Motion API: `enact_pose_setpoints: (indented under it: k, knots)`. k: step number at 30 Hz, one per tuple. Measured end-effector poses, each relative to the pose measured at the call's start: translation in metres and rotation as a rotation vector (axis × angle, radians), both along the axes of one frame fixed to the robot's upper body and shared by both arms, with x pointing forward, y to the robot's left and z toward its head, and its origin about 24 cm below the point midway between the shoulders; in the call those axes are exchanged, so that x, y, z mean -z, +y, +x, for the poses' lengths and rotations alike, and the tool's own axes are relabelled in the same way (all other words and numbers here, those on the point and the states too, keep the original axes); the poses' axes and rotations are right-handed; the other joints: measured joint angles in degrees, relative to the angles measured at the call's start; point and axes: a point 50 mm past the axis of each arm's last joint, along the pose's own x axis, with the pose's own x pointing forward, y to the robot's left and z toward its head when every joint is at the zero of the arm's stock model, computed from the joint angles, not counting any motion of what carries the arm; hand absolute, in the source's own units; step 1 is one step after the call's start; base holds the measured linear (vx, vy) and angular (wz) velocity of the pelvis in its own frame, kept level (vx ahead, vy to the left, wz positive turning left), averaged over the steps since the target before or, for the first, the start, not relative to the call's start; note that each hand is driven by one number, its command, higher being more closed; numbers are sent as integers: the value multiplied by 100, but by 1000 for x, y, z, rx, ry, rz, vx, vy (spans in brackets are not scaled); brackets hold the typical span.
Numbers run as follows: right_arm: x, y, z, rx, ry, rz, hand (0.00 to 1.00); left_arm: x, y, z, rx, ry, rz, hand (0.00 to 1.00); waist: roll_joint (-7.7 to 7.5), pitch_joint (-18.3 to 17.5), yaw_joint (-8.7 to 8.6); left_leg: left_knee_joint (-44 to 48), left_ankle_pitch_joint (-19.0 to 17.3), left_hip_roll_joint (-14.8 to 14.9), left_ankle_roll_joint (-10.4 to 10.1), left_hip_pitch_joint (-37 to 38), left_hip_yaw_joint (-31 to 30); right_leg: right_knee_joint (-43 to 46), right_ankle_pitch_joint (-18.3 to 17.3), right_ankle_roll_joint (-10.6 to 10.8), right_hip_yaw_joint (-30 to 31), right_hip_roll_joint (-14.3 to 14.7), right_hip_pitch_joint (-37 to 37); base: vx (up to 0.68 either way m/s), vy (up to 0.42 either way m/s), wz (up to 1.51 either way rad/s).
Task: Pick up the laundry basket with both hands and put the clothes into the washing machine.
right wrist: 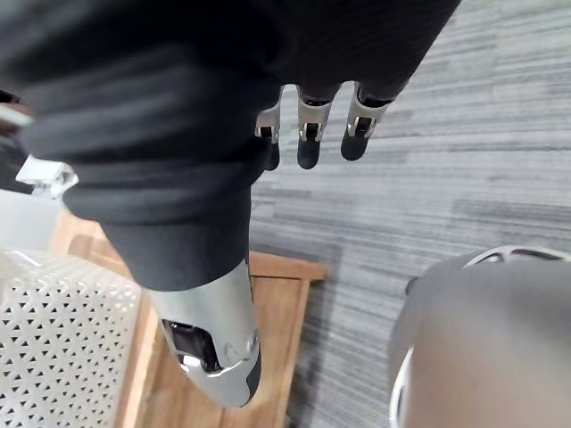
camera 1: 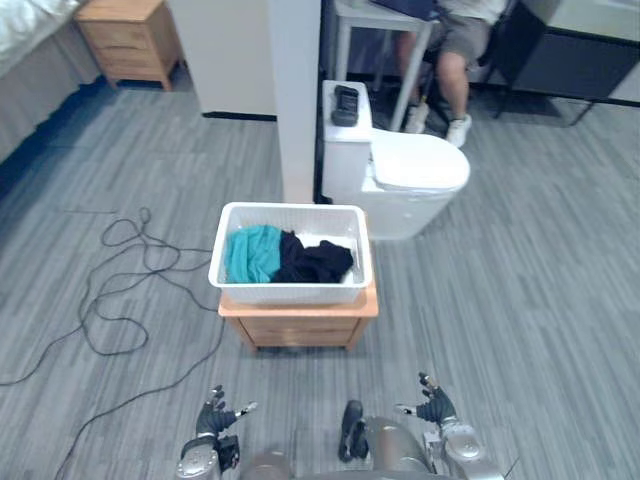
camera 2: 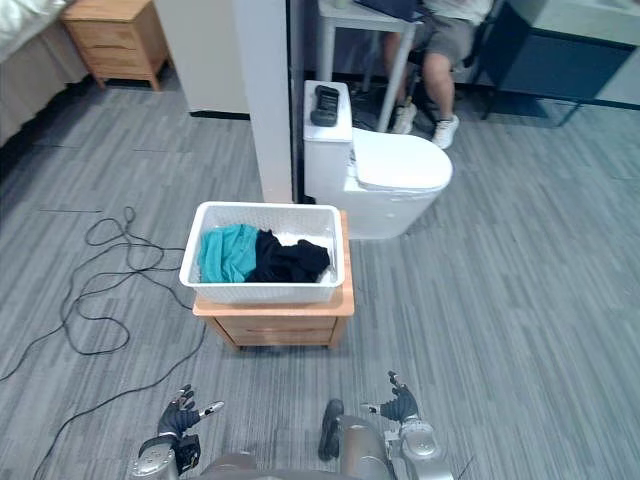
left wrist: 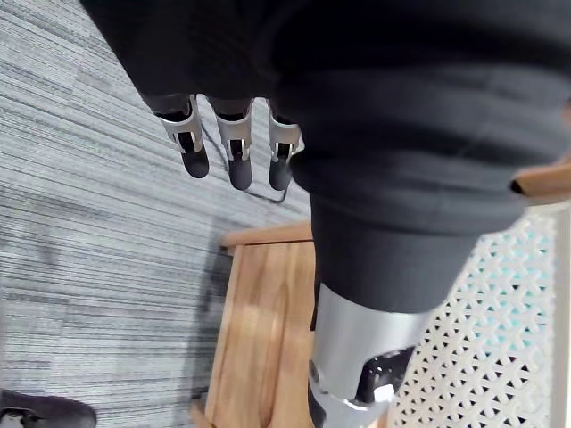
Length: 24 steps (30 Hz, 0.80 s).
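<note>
A white lattice laundry basket (camera 1: 290,290) stands on a low wooden cabinet (camera 1: 300,325) ahead of me. Teal clothing (camera 1: 252,252) and black clothing (camera 1: 315,260) lie in it. My left hand (camera 1: 213,418) hangs low at the near left, well short of the cabinet, its fingers (left wrist: 234,143) straight and holding nothing. At the near right my right hand (camera 1: 436,405) is also open, fingers (right wrist: 308,134) extended above the floor. The basket's wall (left wrist: 482,357) and the cabinet top (right wrist: 277,339) show past the hands in the wrist views.
A white toilet (camera 1: 400,170) with a dark object on its tank stands behind the cabinet beside a white pillar (camera 1: 298,100). A person (camera 1: 455,50) sits at the back. A wooden nightstand (camera 1: 130,40) is far left. A black cable (camera 1: 120,280) loops over the floor left.
</note>
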Motion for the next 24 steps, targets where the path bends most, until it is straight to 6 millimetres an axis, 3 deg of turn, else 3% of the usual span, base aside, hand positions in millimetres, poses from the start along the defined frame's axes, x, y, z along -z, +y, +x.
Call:
enact_pose_setpoints:
  k: [2,4,6,7,8,12,15,18,24]
  knots:
    - [-1,-5,1,35,-7,1,0,1,-5,0,0,1,-14,0,-11,-3,7,-598,-26,98,42,-144,88,-261,-4,12,31,-49,263,276,-27,1]
    - [1,-9,-1,61,4,-1,0,1,-5,2,2,1,-13,0,-24,-16,-11,-1911,6,-9,15,-136,-13,-348,1,70,47,-166,355,235,60,0]
    - [2,-16,-5,81,15,-14,0,1,-5,4,5,-3,-13,0,-3,-26,-18,-3083,308,-206,-145,-57,-274,-387,-8,195,67,-266,390,140,121,0]
    - [2,-21,-8,90,20,-32,0,2,-5,1,3,4,-14,0,88,-76,-18,-3630,968,-246,-143,-16,-410,-386,-65,351,101,-245,401,182,222,-17]
    - [4,-21,-10,98,30,-31,0,3,-1,-1,5,23,-4,0,56,-111,-6,-3697,1345,-272,-146,51,-423,-388,-83,467,214,-281,435,154,194,-20]
    - [-3,-18,-13,115,-19,-14,0,2,16,-9,-4,42,39,0,-189,-237,-22,-4203,1404,-616,-25,461,-262,-702,13,708,305,-566,691,105,165,-9]
    - [-18,-24,-3,143,-112,-10,0,-8,31,-6,-45,-14,69,0,-242,-297,-26,-4489,1466,-803,93,641,-143,-808,60,839,385,-713,688,32,107,-14]
    - [-34,-38,7,180,-195,-30,0,-31,47,13,-77,-154,110,0,-161,-369,-25,-4675,1486,-923,128,714,-120,-899,76,930,407,-771,692,24,64,-4]
    - [-55,-46,38,140,-291,-60,0,-61,61,46,-40,-315,182,0,-47,-439,-19,-4871,1532,-990,191,751,-52,-1108,162,989,472,-745,699,44,19,-6]
